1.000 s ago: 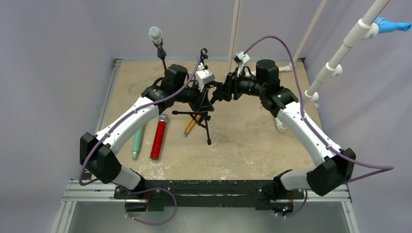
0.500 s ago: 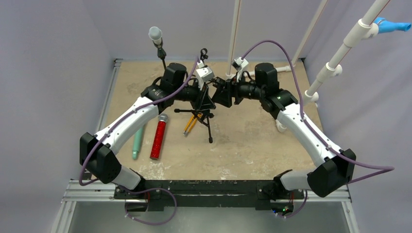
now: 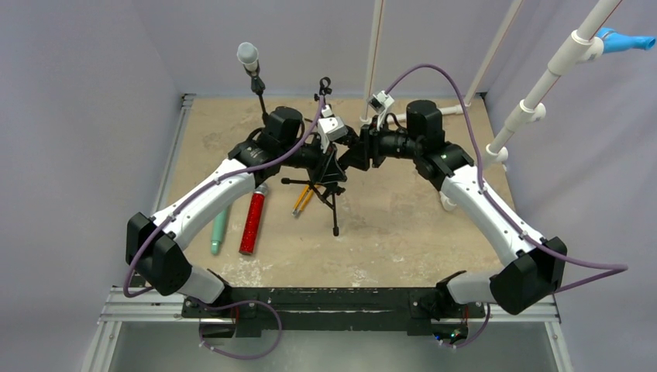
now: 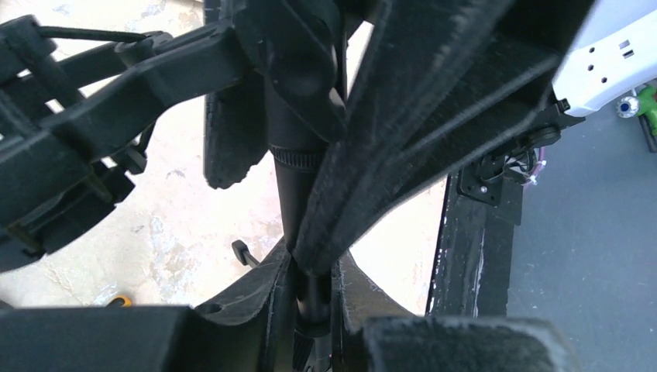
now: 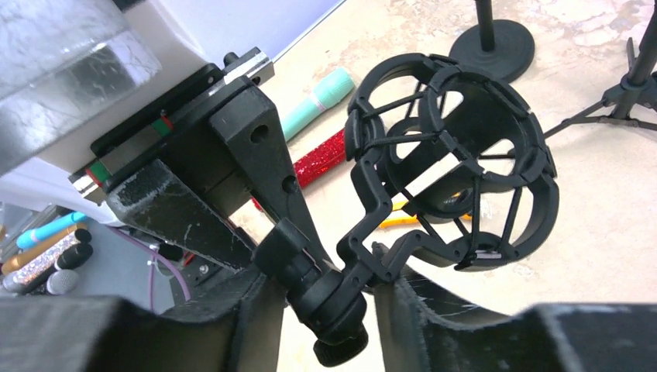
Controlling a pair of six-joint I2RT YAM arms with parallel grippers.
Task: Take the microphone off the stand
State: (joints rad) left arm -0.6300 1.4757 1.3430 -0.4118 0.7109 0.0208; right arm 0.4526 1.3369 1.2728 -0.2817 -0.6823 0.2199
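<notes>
A black tripod stand (image 3: pixel 329 198) stands mid-table with a black shock-mount cage (image 5: pixel 457 170) on top. The cage looks empty, and I see table through it. My left gripper (image 3: pixel 331 160) is shut on the stand's pole (image 4: pixel 298 194), which runs between its fingers (image 4: pixel 256 298). My right gripper (image 3: pixel 347 153) is closing on the swivel joint (image 5: pixel 337 298) under the cage. A grey-headed microphone (image 3: pixel 247 54) sits on a separate round-base stand (image 5: pixel 492 46) at the back left.
A red glitter microphone (image 3: pixel 252 218) and a teal one (image 3: pixel 220 227) lie left of the tripod. Yellow pencils (image 3: pixel 302 200) lie under it. White pipe posts (image 3: pixel 534 101) stand at the right and back edges.
My right gripper has closed slightly beside my left gripper at the top of the tripod. The left arm and the stand have shifted slightly right.
</notes>
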